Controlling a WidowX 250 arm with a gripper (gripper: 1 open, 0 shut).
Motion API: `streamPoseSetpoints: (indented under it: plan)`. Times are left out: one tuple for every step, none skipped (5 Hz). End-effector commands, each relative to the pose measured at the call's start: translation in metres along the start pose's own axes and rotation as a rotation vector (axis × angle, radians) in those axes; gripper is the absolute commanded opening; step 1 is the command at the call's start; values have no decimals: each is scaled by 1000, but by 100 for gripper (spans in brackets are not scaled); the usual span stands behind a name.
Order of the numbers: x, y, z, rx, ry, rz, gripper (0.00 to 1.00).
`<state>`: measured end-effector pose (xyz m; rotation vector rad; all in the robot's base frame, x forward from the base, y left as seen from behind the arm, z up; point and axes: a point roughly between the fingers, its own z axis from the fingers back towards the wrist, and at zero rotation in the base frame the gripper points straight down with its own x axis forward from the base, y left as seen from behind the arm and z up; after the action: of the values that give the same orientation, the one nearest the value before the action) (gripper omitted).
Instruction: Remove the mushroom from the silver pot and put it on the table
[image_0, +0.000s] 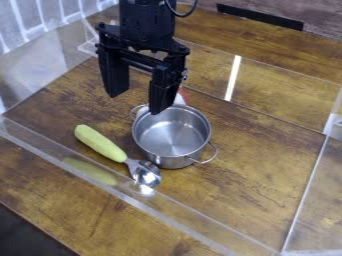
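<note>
The silver pot (174, 137) stands near the middle of the table (254, 130), and its shiny inside shows nothing in it. My black gripper (139, 101) hangs pointing down just behind and left of the pot, open, its two fingers wide apart. A small cream-white bit, apparently the mushroom (139, 110), peeks out on the table between the fingers, close to the pot's rim. Most of it is hidden by the nearer finger (162, 95), and I cannot make out its cap.
A small silver spoon with a thick yellow-green handle lies left of the pot. Clear acrylic walls (201, 222) run along the table's edges.
</note>
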<state>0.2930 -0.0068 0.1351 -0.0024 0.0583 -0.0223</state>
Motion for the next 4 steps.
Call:
streamPoseSetpoints:
  plan:
    - [6,0,-9,-6,2,1,100]
    - [16,1,-17,-14,-9,2,100]
    - [30,2,-28,-20,-46,4,100]
    - [41,6,-36,-32,-75,8,100]
